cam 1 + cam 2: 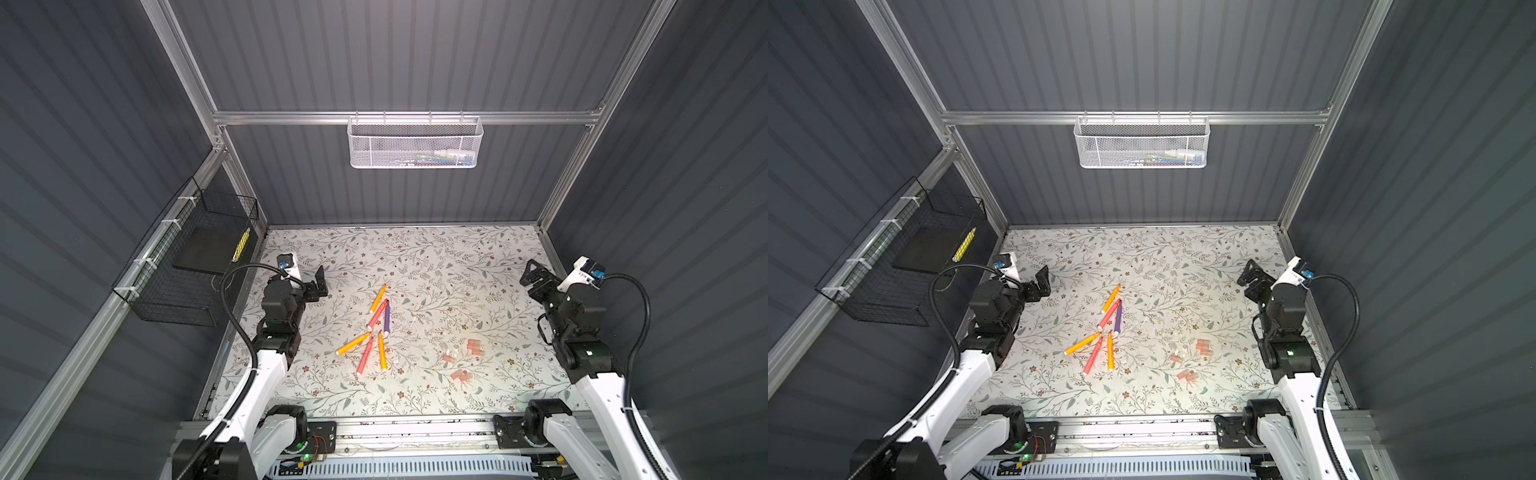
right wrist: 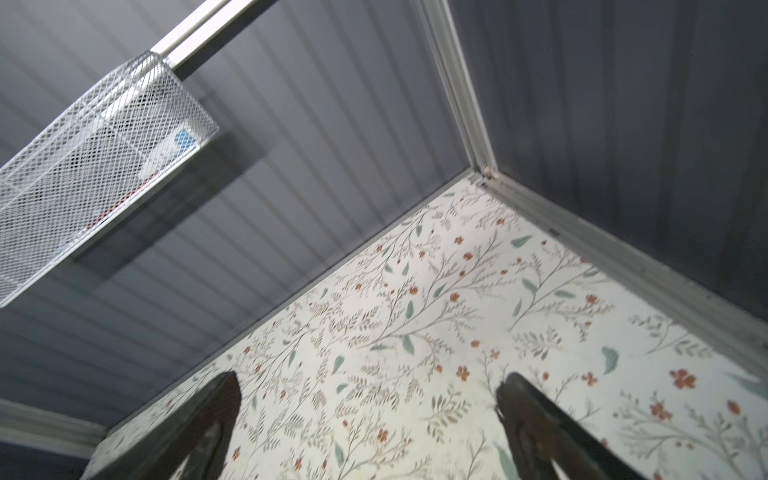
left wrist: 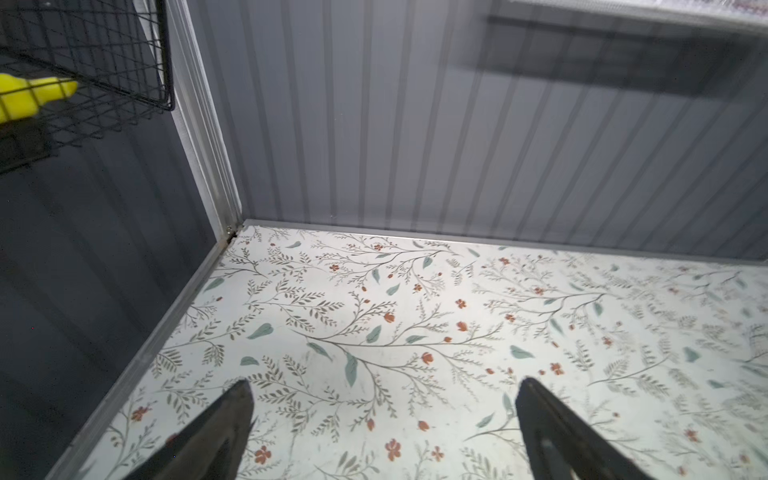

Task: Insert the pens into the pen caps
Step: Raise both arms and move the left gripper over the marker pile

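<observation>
Fingers of the left gripper stand spread wide over bare table, holding nothing. The right gripper is spread just as wide and is empty too.

The pens lie loose in the middle of the table: three orange, two red and a purple pen. The far three lie close together, a red one touching the purple pen. The near three fan out from almost one point. The caps lie to the right of the pens and a little nearer, in small clusters, some side by side and touching.

The pens look light, stiff and smooth, so a nudge would probably roll them. A hold across mid-barrel seems best, leaving the writing end clear to enter a cap; which end that is shows too small to tell. The orange pen at the near left looks the freest to take without disturbing its neighbours.

The caps look lighter still, hard and slippery. They are pale against the flowered pattern, so they are hard to pick out. A pinch across the closed end, with the mouth left free, would likely suit, though a hard squeeze might shoot one out.

Both grippers hang well apart from pens and caps, the left at the table's left edge and the right at its right edge. A white basket hangs on the far wall and a black basket on the left wall.
</observation>
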Robot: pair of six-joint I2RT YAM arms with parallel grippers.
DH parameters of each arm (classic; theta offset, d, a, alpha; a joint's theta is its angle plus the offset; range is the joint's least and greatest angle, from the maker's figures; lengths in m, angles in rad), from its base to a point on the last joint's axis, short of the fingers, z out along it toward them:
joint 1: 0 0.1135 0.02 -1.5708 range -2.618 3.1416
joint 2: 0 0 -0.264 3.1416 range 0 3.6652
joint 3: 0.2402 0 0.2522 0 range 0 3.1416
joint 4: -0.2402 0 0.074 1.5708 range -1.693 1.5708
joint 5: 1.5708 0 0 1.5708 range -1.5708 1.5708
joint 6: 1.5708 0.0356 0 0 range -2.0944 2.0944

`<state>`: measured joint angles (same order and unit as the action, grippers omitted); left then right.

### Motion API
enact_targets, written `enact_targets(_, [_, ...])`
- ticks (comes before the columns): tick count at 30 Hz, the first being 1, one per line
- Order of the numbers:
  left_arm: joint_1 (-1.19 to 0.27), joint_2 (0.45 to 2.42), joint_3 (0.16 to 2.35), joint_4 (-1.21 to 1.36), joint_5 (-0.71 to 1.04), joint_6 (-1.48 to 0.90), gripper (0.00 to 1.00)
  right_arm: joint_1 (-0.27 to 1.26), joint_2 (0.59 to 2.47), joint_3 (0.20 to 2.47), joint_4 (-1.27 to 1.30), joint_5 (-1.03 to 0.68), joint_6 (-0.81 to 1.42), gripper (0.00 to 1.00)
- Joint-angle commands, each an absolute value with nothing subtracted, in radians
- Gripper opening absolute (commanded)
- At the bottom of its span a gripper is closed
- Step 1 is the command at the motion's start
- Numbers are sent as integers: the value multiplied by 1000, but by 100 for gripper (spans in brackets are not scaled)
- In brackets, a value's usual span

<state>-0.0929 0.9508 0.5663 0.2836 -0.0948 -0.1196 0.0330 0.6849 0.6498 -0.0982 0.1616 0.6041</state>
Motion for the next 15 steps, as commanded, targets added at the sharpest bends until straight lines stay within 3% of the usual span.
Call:
enact_targets(1, [-94, 895, 623, 72, -145, -253, 99, 30, 631, 555, -265, 49, 774, 99])
enact_targets(4, [-95, 837, 685, -101, -236, -303, 99, 28, 632, 464, -47, -175, 730, 99])
enact_targets(6, [-95, 760, 693, -156, -229, -336, 99, 39, 663, 425, 52, -204, 738, 99])
enact_targets(10, [-95, 643, 697, -283, -295, -442, 100, 140, 759, 449, 107, -96, 676, 99])
enact_targets(13, [-95, 701, 787, -429, -277, -456, 99, 206, 845, 524, 43, 31, 626, 99])
enact_targets(15, [-95, 773, 852, -566, -358, -553, 100, 206, 893, 567, -7, 101, 608, 99])
